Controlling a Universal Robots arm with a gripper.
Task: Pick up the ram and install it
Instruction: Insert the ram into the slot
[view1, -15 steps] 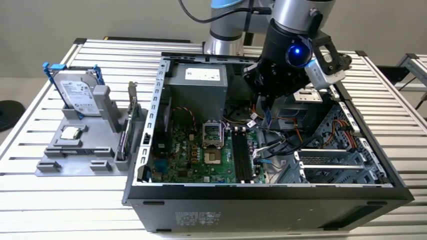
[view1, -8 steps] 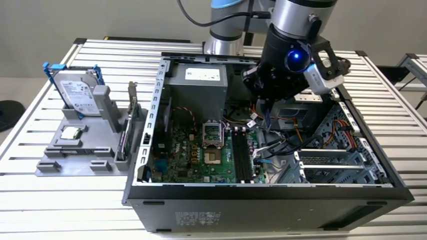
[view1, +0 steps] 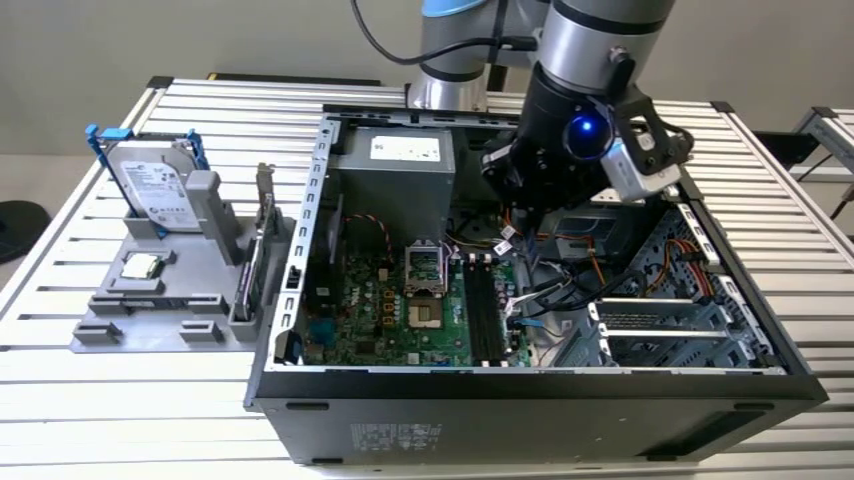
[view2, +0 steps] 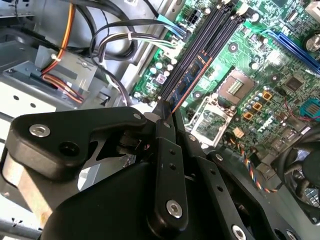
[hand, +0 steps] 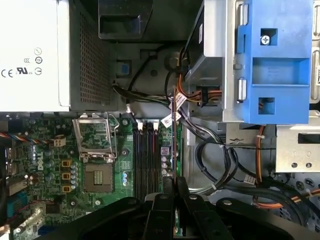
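My gripper (view1: 518, 215) hangs inside the open computer case (view1: 534, 385), above the motherboard (view1: 400, 310). It is shut on the ram (view2: 187, 80), a thin board that the first wrist view shows edge-on and the second shows with its blue face at a slant, sticking out from between the black fingers (view2: 161, 145). In the first wrist view the ram (hand: 174, 135) lies parallel to the black memory slots (hand: 145, 160) and a little to one side of them, on the cable side. It sits above the board, not touching a slot. The slots (view2: 200, 35) run in the same direction as the ram.
A grey stand (view1: 147, 320) at the exterior view's left holds a hard drive with blue brackets (view1: 154, 185) and a small silver chip (view1: 142, 266). Inside the case are the power supply (view1: 394, 165), the processor socket (hand: 97, 150), loose cables (hand: 215, 155) and a blue drive cage (hand: 272, 60).
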